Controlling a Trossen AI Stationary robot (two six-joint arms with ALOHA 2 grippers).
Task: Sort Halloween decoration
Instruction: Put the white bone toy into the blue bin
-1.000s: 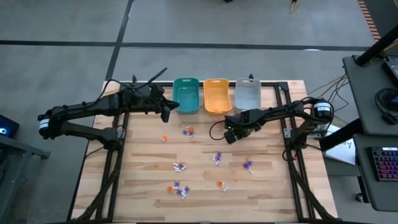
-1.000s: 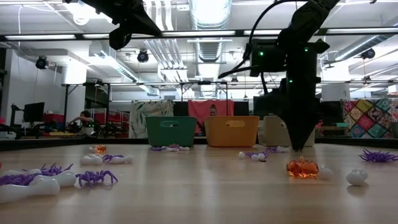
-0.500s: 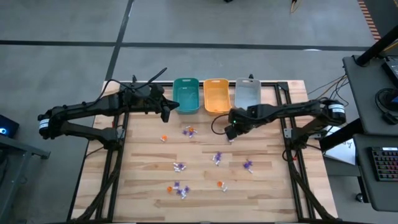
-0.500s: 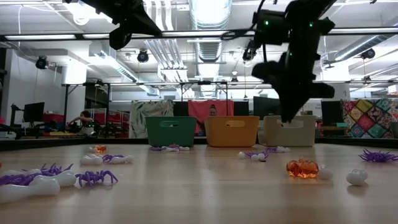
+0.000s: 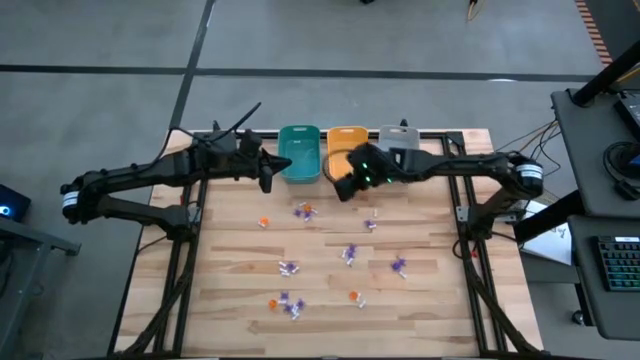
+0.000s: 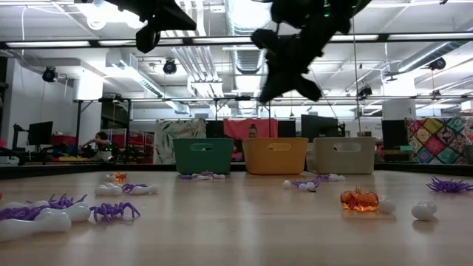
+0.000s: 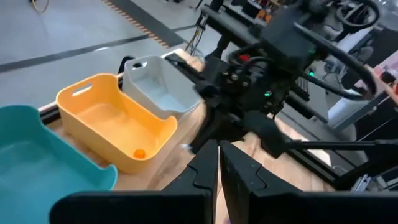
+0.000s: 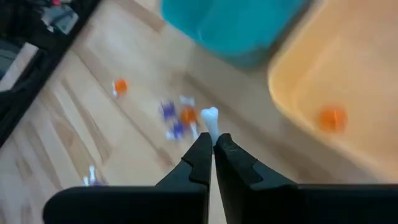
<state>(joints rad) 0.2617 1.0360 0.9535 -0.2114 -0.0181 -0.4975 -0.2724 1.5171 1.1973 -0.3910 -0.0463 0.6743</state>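
Observation:
Tiny orange, purple and white trinkets lie scattered on the wooden table (image 5: 230, 290), among them a cluster (image 5: 304, 211), a white one (image 5: 372, 222) and a pumpkin (image 6: 359, 199). My right gripper (image 5: 345, 186) (image 8: 213, 142) hovers high over the table by the orange bin's (image 5: 348, 150) near left corner, shut on a small white trinket (image 8: 211, 118). One orange trinket (image 8: 331, 118) lies inside that bin. My left gripper (image 5: 268, 180) (image 7: 219, 149) waits, shut, raised beside the teal bin (image 5: 299, 152). My right gripper pinches the white trinket between its two fingertips by one end. The other, knobbed end (image 8: 211, 114) sticks out past the fingertips. The trinket is lifted clear of the table.
The teal, orange and grey bin (image 5: 398, 148) stand side by side along the table's far edge. More trinkets lie at the middle (image 5: 350, 253), right (image 5: 398, 265) and near part (image 5: 285, 303) of the table. Black frame rails run along both sides.
My right gripper has risen from the table near the white trinket at the middle and swung toward the table's left and far edge, ending by the orange bin's near left corner. It has also tipped from pointing down to slanting. The left arm has risen slightly.

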